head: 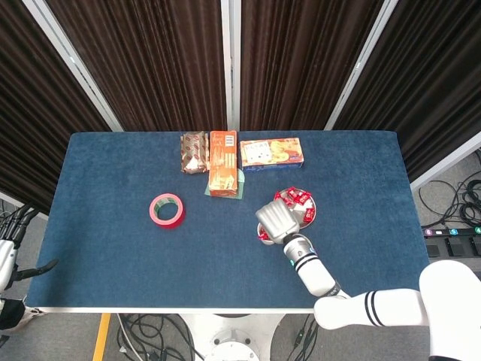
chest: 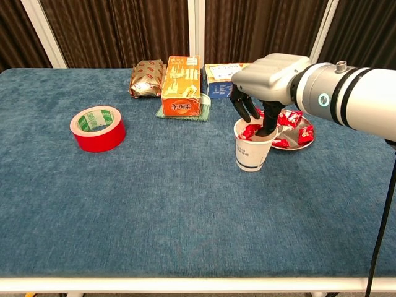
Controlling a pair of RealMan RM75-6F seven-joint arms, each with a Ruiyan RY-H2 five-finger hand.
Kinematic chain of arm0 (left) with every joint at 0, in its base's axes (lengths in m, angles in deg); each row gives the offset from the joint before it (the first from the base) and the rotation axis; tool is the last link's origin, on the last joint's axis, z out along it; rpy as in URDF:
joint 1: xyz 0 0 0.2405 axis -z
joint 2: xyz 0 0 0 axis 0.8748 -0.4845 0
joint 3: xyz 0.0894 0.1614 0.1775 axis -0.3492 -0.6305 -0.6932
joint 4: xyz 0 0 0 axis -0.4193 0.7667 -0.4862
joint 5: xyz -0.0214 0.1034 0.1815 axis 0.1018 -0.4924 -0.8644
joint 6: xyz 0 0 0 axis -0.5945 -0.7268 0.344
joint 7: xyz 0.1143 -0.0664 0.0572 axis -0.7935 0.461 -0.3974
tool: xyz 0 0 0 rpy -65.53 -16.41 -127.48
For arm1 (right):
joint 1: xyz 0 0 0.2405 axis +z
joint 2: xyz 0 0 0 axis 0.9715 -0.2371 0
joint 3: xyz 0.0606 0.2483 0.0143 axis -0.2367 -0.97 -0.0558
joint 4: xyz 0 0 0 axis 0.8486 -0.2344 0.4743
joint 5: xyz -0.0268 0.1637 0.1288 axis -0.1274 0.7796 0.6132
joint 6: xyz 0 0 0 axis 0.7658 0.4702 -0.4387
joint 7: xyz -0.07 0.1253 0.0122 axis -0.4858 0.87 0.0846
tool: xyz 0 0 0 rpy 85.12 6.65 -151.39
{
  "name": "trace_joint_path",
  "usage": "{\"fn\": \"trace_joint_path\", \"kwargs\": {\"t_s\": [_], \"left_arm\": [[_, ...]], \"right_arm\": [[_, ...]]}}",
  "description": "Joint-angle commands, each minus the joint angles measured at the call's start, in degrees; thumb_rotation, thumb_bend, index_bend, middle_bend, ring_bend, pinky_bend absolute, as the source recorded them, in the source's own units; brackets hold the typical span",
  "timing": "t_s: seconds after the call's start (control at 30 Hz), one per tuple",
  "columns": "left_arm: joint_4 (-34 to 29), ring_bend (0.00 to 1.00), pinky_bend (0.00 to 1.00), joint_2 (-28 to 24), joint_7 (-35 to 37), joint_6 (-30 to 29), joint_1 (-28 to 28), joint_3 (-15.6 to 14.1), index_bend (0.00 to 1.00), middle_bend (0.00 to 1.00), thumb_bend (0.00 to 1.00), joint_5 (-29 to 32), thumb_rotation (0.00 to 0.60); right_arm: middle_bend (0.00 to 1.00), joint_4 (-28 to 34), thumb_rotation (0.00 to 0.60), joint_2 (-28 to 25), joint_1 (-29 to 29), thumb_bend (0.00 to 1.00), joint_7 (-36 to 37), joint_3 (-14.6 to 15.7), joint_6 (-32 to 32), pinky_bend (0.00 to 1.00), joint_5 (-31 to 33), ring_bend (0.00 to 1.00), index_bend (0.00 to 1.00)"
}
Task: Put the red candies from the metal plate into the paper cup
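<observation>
Right hand (head: 278,222) covers the paper cup (head: 263,235), metal plate (head: 310,213) of red candies (head: 295,198) just beside it.

No print can be read for certain. The orange box (chest: 181,86) carries dark lettering low on its front, too blurred to make out. The paper cup (chest: 250,152) has a dark band and small print near its base, illegible. The tape roll (chest: 96,128) shows green markings on its inner ring, unreadable. The flat box (chest: 224,79) and the brown packet (chest: 146,78) bear printed graphics, but no words come clear in either view.
</observation>
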Motion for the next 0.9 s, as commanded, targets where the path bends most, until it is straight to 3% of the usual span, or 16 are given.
{"fn": "trace_joint_path", "kwargs": {"t_s": [0.03,0.57,0.73,0.9], "left_arm": [[0.08,0.03,0.10,0.02,0.15,0.04,0.00,-0.01,0.13,0.10,0.12,-0.01,0.600],[0.16,0.03,0.10,0.20,0.32,0.55,0.41,0.00,0.13,0.10,0.12,-0.27,0.600],[0.33,0.03,0.10,0.41,0.47,0.53,0.47,0.05,0.13,0.10,0.12,-0.28,0.600],[0.62,0.03,0.10,0.45,0.53,0.40,0.46,-0.03,0.13,0.10,0.12,-0.45,0.600]], "right_arm": [[0.51,-0.32,0.600,0.17,0.05,0.17,0.16,0.02,-0.13,0.99,0.04,0.84,0.54],[0.51,0.15,0.600,-2.69,0.09,0.17,1.48,-1.15,-1.80,0.99,-1.18,0.84,0.53],[0.50,-3.19,0.600,-3.27,0.15,0.17,-0.31,-0.35,-1.98,0.99,-0.52,0.84,0.51],[0.42,-7.97,0.600,-1.94,0.33,0.17,-0.36,0.28,1.53,0.99,2.83,0.83,0.43]]}}
